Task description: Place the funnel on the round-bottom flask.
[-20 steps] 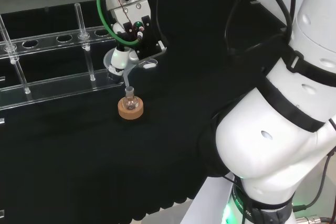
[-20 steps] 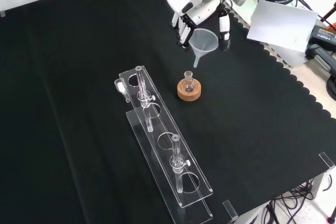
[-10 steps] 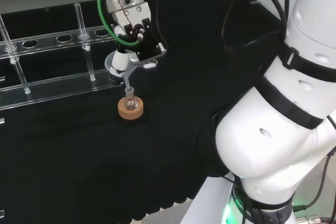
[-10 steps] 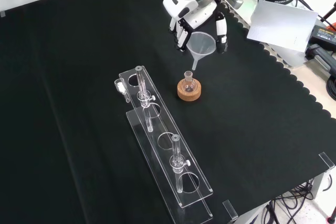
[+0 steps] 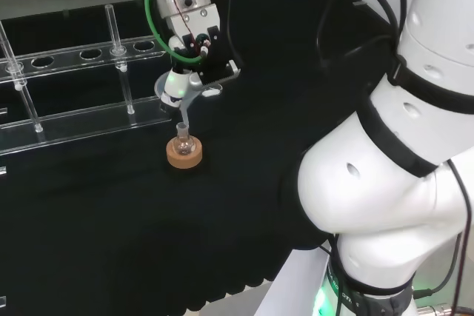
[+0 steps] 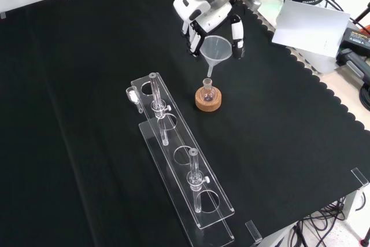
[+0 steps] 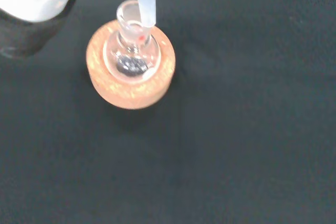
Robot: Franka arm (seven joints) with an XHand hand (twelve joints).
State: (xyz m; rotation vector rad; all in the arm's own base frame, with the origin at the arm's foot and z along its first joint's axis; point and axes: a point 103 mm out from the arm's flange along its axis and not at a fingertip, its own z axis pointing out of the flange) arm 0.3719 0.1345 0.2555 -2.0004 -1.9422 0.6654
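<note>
- Clear acrylic makes up the test-tube rack (image 6: 182,166) nearest the front camera, running from about 11 o'clock to 5 o'clock of that view, with glass tubes standing in some of its holes.
- Cork forms the ring stand (image 6: 208,99) next, at about 1 o'clock from the rack's middle; the small round-bottom flask (image 6: 207,91) sits upright in it, neck open.
- Just above the neck hangs the funnel (image 6: 215,49), a thin clear plastic cone with a narrow stem. In the wrist view the stem tip (image 7: 146,8) overlaps the flask's rim (image 7: 128,13); whether it is inside the neck I cannot tell.
- Farthest, at 12 o'clock from the flask, the hand (image 6: 202,18) pinches the funnel, fingers curled on either side of the cone's rim.
- Handling, as a judgement: the funnel looks very light and fairly stiff but smooth, so it may slip or tilt; the cone's rim is the sensible hold. The flask is glass, fragile, and only rests in the cork, so a sideways knock from the stem could tip it.
</note>
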